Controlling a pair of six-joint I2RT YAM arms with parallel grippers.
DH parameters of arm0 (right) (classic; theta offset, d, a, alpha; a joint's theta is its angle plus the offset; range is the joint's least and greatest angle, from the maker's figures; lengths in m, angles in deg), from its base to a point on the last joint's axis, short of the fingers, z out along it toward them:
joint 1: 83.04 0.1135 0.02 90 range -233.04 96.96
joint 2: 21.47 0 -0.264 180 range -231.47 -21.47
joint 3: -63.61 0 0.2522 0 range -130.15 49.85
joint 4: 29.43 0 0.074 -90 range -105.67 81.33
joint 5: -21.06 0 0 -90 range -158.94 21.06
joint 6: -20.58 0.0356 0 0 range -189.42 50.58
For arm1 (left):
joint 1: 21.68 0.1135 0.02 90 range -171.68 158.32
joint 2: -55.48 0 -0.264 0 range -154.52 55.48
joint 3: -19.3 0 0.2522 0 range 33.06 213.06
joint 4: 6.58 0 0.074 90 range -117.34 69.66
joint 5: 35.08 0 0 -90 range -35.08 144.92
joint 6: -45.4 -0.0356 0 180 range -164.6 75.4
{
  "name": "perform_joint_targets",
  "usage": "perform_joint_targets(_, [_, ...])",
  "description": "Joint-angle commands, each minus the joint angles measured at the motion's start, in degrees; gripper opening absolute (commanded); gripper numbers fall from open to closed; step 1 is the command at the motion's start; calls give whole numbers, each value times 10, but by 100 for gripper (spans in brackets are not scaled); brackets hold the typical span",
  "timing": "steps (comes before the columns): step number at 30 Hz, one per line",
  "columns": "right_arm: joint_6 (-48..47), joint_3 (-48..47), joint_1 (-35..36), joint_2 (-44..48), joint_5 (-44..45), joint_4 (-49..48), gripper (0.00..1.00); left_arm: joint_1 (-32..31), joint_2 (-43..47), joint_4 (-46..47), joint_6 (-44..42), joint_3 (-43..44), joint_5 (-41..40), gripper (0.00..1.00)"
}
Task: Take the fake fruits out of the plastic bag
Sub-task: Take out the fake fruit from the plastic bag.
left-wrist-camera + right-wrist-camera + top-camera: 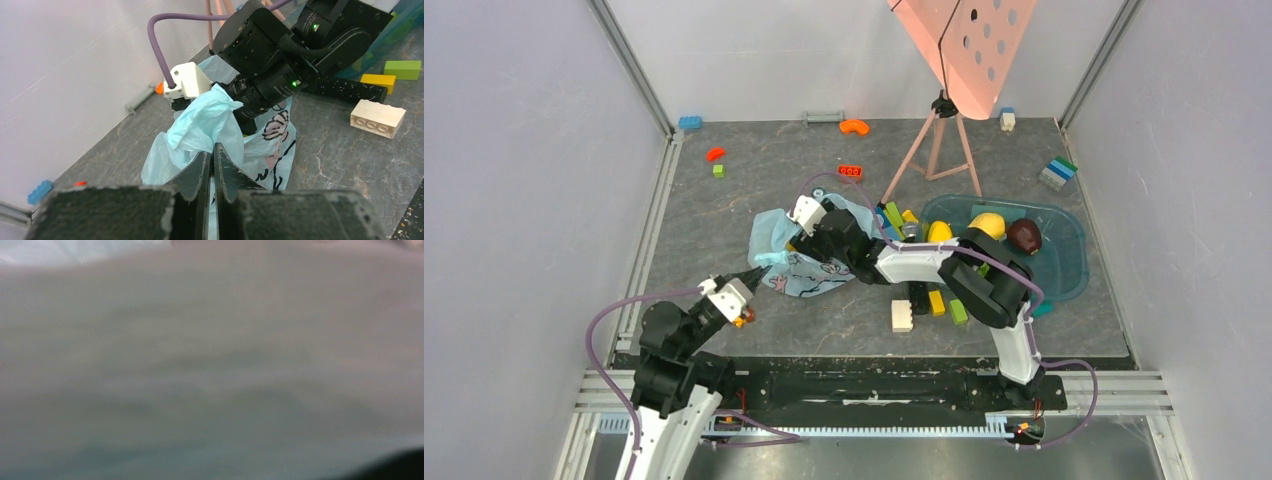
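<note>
Grey table (pixel 704 230), plastic bag (pixel 774 235), left gripper (pixel 212 160) narrow, apparently pinching its edge, right gripper (pixel 798 240) buried inside, finger spread unclear.

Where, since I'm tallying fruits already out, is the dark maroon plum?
In the top view, the dark maroon plum lies right of centre inside the teal tub, beside a yellow fruit.
</note>
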Motion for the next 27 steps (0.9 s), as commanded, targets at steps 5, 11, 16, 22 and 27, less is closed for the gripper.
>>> perform_joint_targets(5, [5,-87,-32,-76,-24,28,81,-1,-54,29,1,-1,-57,11])
perform_joint_targets(11, [10,-146,-46,-123,-43,90,81,-2,-85,28,1,6,-55,10])
perform_joint_targets(16, [13,-169,-53,-141,-48,123,80,-1,-84,27,5,0,-62,10])
perform_joint_targets(22, [25,-210,-63,-164,-73,178,65,-2,-77,30,8,-13,-68,9])
perform_joint_targets(27, [34,-211,-66,-159,-72,181,48,-1,-64,34,11,-21,-75,9])
